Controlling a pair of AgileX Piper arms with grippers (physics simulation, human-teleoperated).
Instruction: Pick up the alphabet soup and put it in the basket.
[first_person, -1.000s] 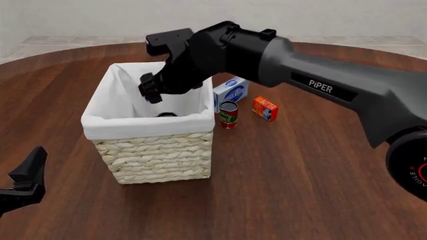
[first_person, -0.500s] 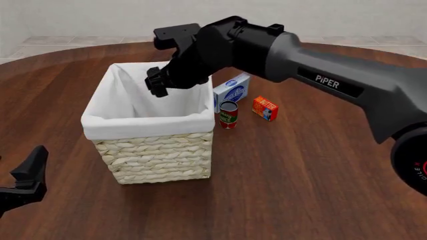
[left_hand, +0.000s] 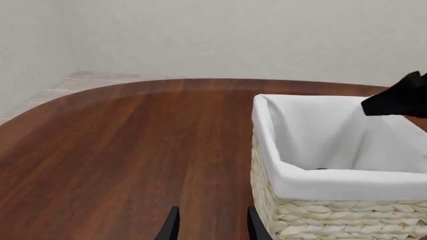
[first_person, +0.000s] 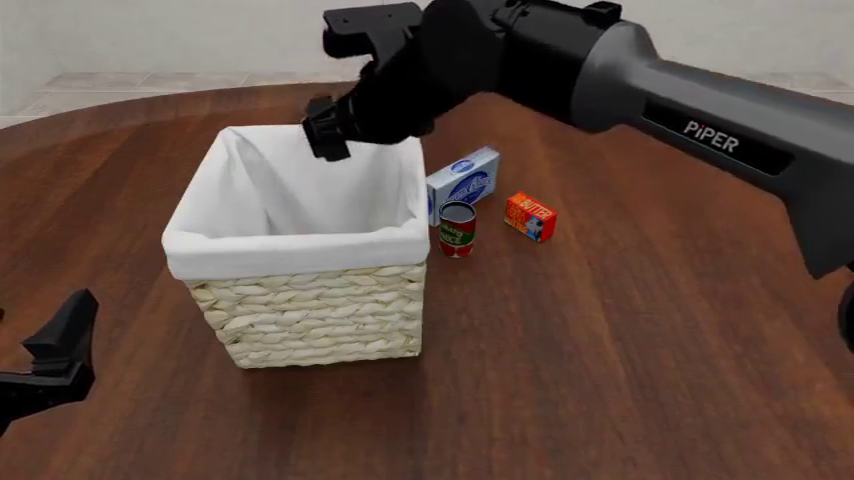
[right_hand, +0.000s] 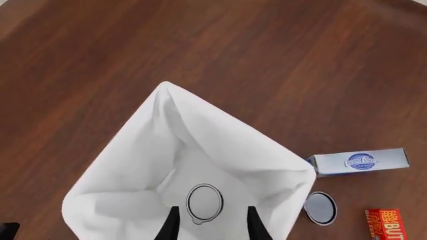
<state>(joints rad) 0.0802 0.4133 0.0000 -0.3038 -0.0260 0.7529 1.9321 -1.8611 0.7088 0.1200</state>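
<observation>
Alphabet soup, small cylindrical can with a silvery grey top (right_hand: 203, 201), lies on the white-lined floor of the large square cream wicker basket with a white cloth liner (first_person: 310, 302), seen end-on in the right wrist view, low centre of that frame. Only its round top shows; label not visible. In the front view the can is hidden behind the basket's near wall. In the left wrist view only a dark sliver shows above the liner's fold.

Right gripper (right_hand: 209, 222) sits directly above the can and clear of it, fingers spread with a gap between the two dark fingertips, holding nothing. Can's top appears just above and between those tips in the right wrist frame.

Right arm, dark grey with PiPER lettering (first_person: 694, 115), enters from the right edge of the front frame and runs to upper centre, wrist bent down, black gripper body (first_person: 358, 105) over the basket's far rim, pointing into the opening.

Left gripper (left_hand: 208, 226) low at bottom of its wrist frame, two dark fingertips apart with bare brown wooden table (first_person: 627, 340) between them, gripping nothing. In the front view it sits at lower left (first_person: 56, 350), well apart from the basket.

Right of the basket in the front frame: red-and-green can with dark top (first_person: 457, 228) just beside the basket's corner, blue-and-white box (first_person: 465, 182) behind it, small orange butter box (first_person: 530, 217) further right.
</observation>
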